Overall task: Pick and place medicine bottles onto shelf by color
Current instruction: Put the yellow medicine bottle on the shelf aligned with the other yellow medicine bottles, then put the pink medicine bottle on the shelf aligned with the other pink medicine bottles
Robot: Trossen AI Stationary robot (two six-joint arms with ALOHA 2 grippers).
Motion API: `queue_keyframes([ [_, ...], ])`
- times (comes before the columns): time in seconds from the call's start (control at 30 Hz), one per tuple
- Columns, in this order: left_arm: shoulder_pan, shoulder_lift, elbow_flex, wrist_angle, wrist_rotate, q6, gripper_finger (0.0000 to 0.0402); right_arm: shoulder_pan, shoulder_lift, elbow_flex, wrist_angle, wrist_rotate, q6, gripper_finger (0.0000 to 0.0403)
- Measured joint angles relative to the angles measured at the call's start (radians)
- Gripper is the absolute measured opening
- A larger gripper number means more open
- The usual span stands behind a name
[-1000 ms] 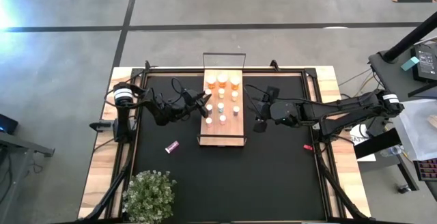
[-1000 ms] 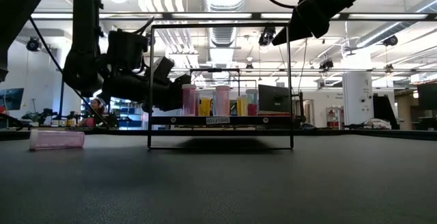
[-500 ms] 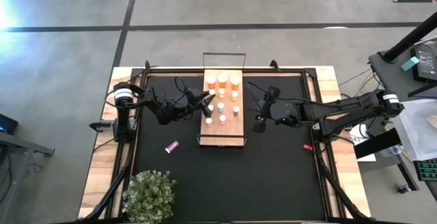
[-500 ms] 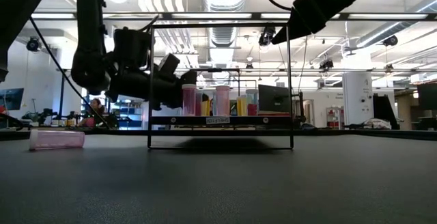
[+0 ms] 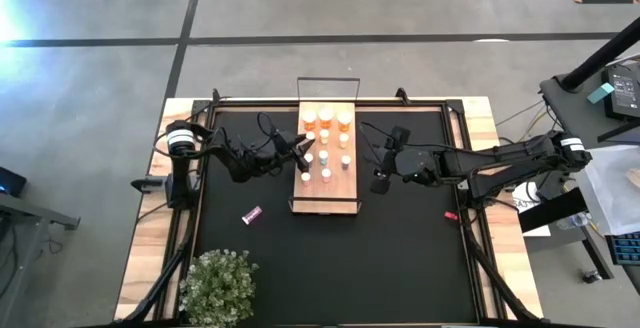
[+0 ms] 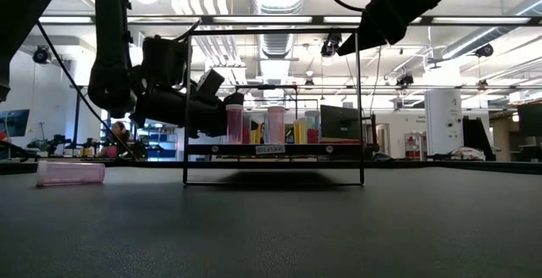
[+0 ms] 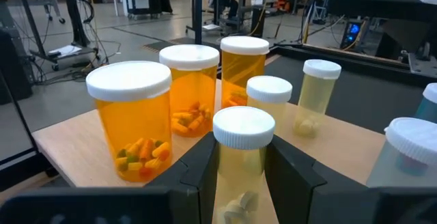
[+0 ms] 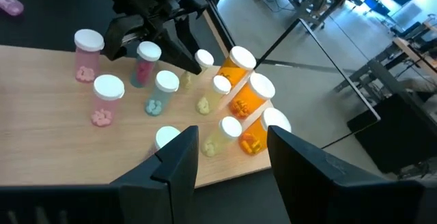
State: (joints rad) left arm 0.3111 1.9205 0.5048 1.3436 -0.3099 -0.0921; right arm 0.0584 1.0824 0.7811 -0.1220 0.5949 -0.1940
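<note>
The shelf point(image 5: 326, 194), a light-wood board in a black wire frame, stands mid-table. At its far end stand three amber medicine bottles point(image 5: 326, 116), with several slim pale and pink ones nearer. My left gripper point(image 5: 302, 151) reaches level over the shelf's left edge, shut on a pale yellow bottle point(image 7: 242, 157) with a white cap. My right gripper point(image 5: 381, 181) hangs open, high above the mat to the right of the shelf, with nothing between its fingers. One pink bottle point(image 5: 251, 215) lies on its side on the mat, left of the shelf. My left gripper pinches the pale yellow bottle by its sides just below the white cap point(image 7: 240, 173), between its two fingers point(image 7: 202, 173). The fingers come in level from the table's left. The bottle stays upright; its base is below the picture's edge, so I cannot tell whether it stands on the shelf.
A potted plant point(image 5: 218, 286) sits at the near left corner. A small red bit point(image 5: 451, 215) lies at the mat's right edge. The amber bottles point(image 7: 130, 118) stand close beside the held bottle. Bare black mat lies near the front.
</note>
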Motion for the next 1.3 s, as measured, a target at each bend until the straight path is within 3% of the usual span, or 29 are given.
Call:
queue_keyframes([
  [0.3,0.0,0.0,-0.003,0.001,-0.001,0.0,0.0091,0.0,0.0,0.0,0.0,0.0,0.0,0.0166],
  [0.77,0.003,-0.009,-0.013,0.011,-0.017,-0.001,0.0168,0.0,0.0,0.0,0.0,0.0,-0.015,0.0166],
  [1.3,-0.003,-0.234,-0.197,0.029,-0.017,-0.006,0.019,0.0,0.0,0.0,0.0,0.0,-0.015,0.0166],
])
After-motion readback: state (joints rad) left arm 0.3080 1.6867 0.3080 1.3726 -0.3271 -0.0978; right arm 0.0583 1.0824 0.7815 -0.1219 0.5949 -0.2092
